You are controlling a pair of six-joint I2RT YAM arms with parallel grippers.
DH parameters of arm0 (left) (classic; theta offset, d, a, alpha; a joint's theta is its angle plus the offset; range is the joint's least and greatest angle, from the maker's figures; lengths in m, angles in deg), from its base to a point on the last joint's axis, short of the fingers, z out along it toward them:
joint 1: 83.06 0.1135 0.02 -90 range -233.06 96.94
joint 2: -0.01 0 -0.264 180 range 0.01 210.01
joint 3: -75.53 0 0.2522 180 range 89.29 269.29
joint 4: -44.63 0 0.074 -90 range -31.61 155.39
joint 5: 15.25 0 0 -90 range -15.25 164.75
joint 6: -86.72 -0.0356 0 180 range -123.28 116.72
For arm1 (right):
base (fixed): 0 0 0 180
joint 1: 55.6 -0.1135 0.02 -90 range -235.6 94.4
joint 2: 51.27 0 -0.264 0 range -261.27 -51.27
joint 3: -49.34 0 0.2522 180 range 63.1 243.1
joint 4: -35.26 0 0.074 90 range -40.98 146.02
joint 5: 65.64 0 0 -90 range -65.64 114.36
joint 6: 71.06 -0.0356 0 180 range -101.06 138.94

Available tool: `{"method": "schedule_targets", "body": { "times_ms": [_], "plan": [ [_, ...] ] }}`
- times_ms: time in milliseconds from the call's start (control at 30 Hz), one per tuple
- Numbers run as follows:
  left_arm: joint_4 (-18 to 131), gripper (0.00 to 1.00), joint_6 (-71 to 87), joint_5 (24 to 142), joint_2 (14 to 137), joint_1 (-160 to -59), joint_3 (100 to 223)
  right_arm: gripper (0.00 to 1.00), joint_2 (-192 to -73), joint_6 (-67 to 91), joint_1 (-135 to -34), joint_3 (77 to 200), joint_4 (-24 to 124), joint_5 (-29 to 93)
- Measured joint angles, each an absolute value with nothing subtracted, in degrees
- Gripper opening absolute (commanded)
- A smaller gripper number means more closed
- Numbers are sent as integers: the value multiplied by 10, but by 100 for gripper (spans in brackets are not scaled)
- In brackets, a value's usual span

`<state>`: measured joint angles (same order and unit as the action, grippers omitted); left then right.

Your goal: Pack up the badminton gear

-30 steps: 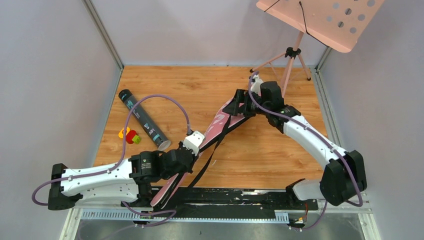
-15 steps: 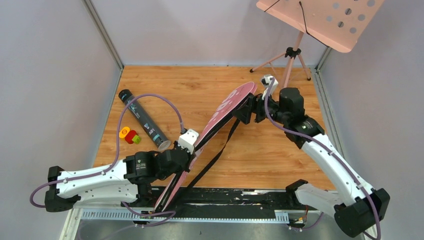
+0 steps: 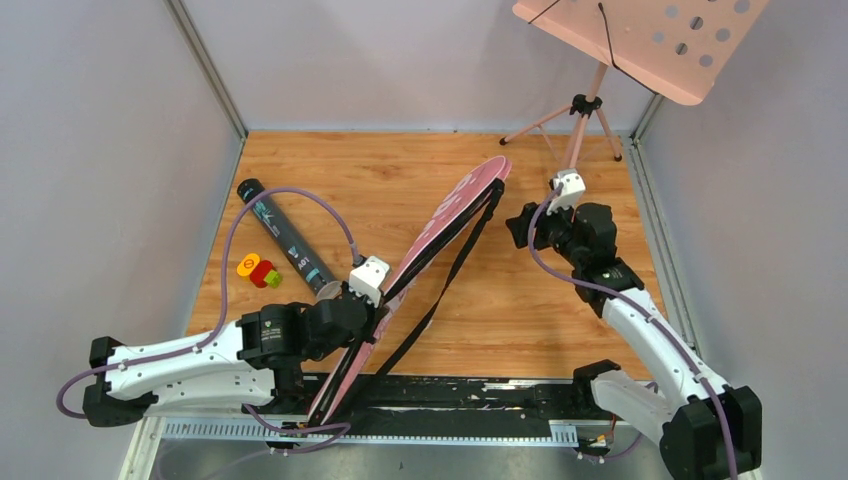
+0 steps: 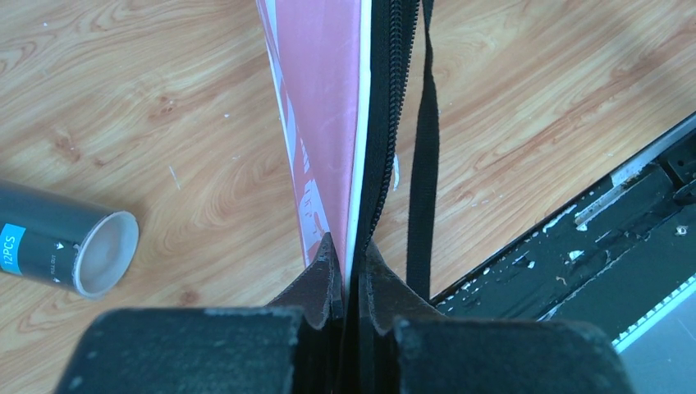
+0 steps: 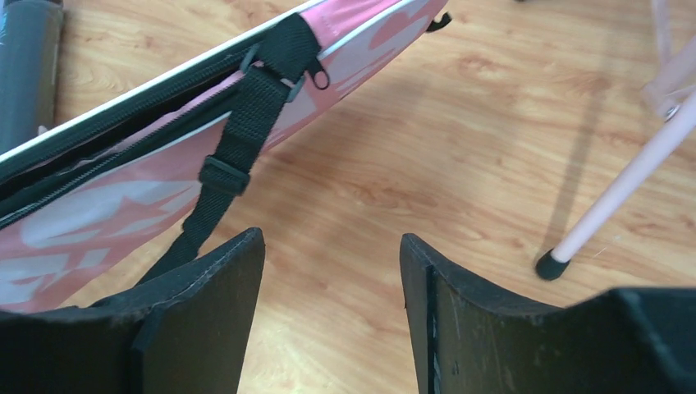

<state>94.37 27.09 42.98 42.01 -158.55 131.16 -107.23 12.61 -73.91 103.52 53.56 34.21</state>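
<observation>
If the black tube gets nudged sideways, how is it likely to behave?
The tube lies on its side on the table, so it would probably roll. The toy near it might stop a roll that way. Its recessed end suggests a hollow, fairly light tube.

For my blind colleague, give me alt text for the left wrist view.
The left gripper is shut on the edge of a pink bag, by its black zipper. A black strap runs alongside; a black tube lies on the wooden table at left.
</observation>
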Motion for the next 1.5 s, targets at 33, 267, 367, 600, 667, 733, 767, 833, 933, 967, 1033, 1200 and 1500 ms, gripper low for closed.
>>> {"method": "schedule_targets", "body": {
  "times_ms": [33,267,367,600,667,733,767,833,933,967,1033,1200,1500],
  "plan": [
    [944,0,271,430,419,-1585,1312,60,-1073,134,-731,1026,515,347],
    [945,0,271,435,418,-1585,1312,54,-1037,264,-706,892,320,403],
    [947,0,270,441,416,-1585,1312,53,-1046,323,-698,843,243,431],
    [947,0,269,451,414,-1586,1312,50,-1131,404,-691,841,96,464],
    [947,0,268,454,414,-1585,1312,50,-1157,416,-691,843,77,471],
    [947,0,268,456,414,-1586,1312,49,-1174,427,-691,847,62,476],
    [947,0,268,458,414,-1586,1312,48,-1180,432,-691,849,54,479],
    [947,0,268,460,414,-1586,1312,47,-1189,440,-691,854,38,481],
    [947,0,268,464,414,-1586,1312,47,-1201,449,-691,865,21,484],
    [947,0,267,465,414,-1586,1312,47,-1207,452,-691,870,15,485],
    [946,0,266,468,414,-1585,1312,47,-1217,460,-691,878,8,485],
    [946,0,266,476,415,-1586,1312,45,-1238,472,-691,883,2,487],
    [946,0,266,477,416,-1585,1312,26,-1275,473,-691,888,-54,489]
  ]
}}
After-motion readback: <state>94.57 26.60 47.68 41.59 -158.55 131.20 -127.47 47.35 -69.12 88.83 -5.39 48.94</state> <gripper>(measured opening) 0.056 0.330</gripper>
